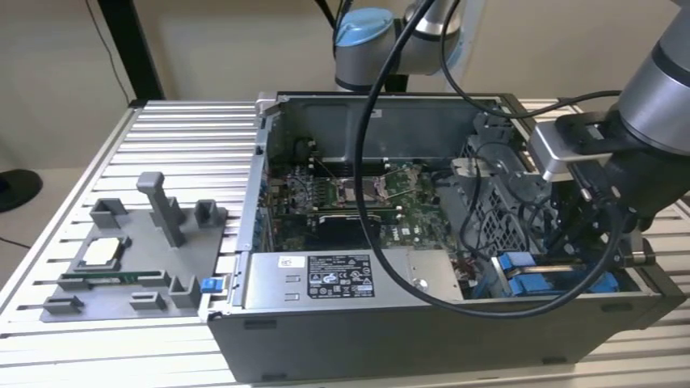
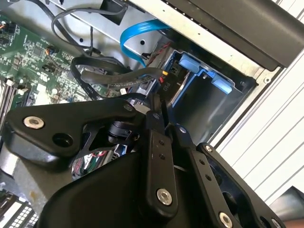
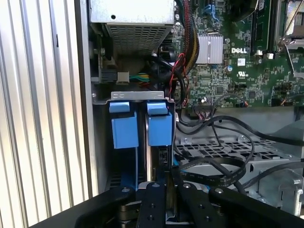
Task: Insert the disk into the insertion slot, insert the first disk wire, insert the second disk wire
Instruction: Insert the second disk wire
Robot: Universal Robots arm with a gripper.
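Reaching down into the open computer case (image 1: 356, 323), the arm has its gripper (image 2: 164, 124) at the corner of the case on the exterior view's right, near the front wall. In the second wrist view the two black fingers (image 2: 156, 156) stand close together with only a thin gap. The insertion slot (image 3: 107, 142) sits in that same corner, and the disk (image 3: 154, 156) stands on edge inside it, its blue frame tabs (image 3: 159, 128) beside a second pair of blue tabs (image 3: 124, 128). The fingertips are just above the disk's exposed end. Black cables (image 3: 213, 166) loop over the perforated metal cage (image 3: 223, 147) next to the slot. A green motherboard (image 1: 356, 194) covers the case floor, and a labelled grey power-supply box (image 1: 345, 279) lies along the front wall.
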